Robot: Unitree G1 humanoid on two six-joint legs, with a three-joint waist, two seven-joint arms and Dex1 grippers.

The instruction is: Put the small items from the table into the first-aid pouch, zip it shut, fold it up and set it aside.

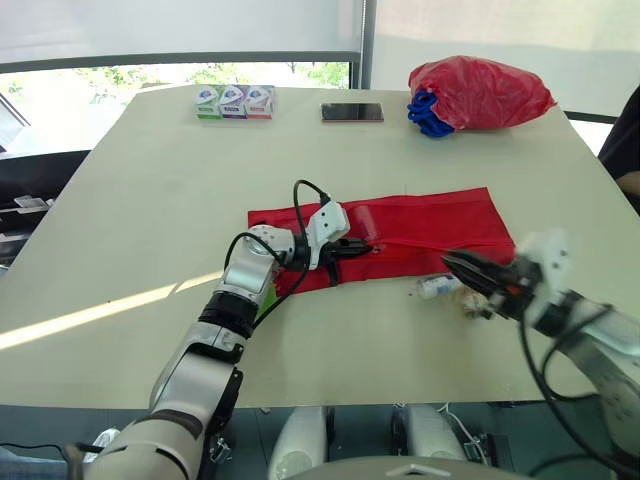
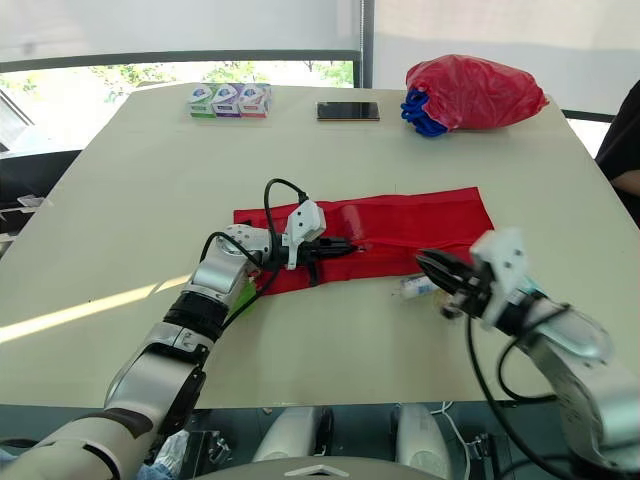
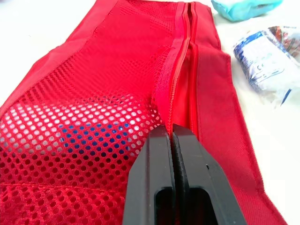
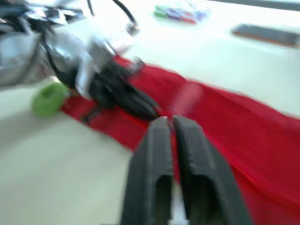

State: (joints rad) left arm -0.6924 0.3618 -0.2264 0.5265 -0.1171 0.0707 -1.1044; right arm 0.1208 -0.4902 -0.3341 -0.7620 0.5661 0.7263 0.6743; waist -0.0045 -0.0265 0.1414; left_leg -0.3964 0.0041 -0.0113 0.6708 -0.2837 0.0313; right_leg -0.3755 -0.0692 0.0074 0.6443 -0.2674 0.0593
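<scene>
The flat red fabric first-aid pouch with a mesh panel (image 1: 430, 225) lies unfolded across the middle of the pale tabletop (image 1: 150, 190). The left pincer (image 1: 366, 246) rests at its zipper seam, fingers pressed together. Just beside the pouch's near edge lies a white wrapped bandage roll (image 1: 437, 287). The right pincer (image 1: 455, 263) is next to it, fingers together. A red plastic bag (image 1: 480, 92) sits near the far edge.

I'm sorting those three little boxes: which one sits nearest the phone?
The red box, at the row's right end; the purple box and green box sit farther left.
</scene>
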